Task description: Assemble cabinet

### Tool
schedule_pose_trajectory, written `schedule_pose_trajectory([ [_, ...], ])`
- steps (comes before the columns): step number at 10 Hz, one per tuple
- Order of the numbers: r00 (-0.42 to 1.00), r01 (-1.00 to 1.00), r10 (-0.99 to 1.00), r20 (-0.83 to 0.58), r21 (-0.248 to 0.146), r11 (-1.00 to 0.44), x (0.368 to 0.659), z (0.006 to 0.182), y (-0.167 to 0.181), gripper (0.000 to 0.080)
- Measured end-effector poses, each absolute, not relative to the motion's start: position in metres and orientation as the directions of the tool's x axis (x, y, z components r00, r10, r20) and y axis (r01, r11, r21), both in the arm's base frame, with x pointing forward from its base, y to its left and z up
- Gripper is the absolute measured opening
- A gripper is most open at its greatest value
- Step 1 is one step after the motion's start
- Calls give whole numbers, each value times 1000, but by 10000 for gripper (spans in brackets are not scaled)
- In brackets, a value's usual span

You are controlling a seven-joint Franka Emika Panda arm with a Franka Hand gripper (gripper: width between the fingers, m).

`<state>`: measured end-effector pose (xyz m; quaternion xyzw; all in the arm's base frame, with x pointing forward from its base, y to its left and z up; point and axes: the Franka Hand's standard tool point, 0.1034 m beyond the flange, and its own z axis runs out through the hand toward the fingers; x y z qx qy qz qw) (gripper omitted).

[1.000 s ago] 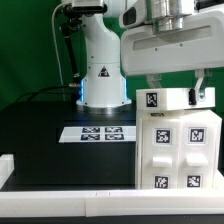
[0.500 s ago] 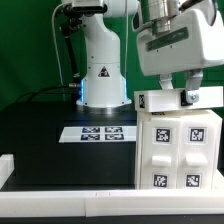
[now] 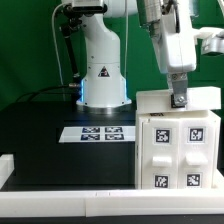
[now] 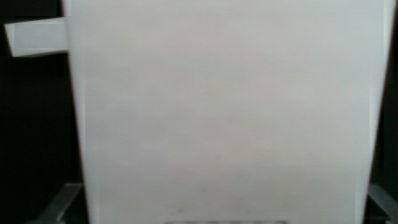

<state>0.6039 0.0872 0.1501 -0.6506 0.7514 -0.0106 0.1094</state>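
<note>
The cabinet (image 3: 180,152) is a large white box standing at the exterior view's right, with several black-and-white tags on its front. A plain white top panel (image 3: 155,101) lies across its top. My gripper (image 3: 180,99) comes straight down onto this panel and shows edge-on. In the wrist view the top panel (image 4: 222,100) fills the whole span of my gripper (image 4: 222,208). The grey fingers (image 4: 54,205) press against its two sides, so the jaws are shut on it. A small white tab (image 4: 32,38) sticks out at the panel's far corner.
The marker board (image 3: 100,132) lies flat on the black table, to the exterior view's left of the cabinet. The white robot pedestal (image 3: 100,75) stands behind it. A low white rim (image 3: 60,180) runs along the table's front and left edges.
My wrist has turned about an eighth of a turn over the cabinet top. The top panel has turned with it, and the tag on its edge has swung left out of sight.
</note>
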Motion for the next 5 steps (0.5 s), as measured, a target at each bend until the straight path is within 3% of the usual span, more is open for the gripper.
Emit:
schedule_pose_trajectory([
  [2, -115, -977, -982, -149, -160, 139, 604, 150, 88, 544],
  [3, -107, -978, -983, -149, -163, 131, 604, 151, 88, 728],
  [4, -96, -977, -983, -159, -173, 123, 605, 158, 90, 728],
  [5, -88, -975, -982, -166, -186, 119, 607, 166, 91, 785],
])
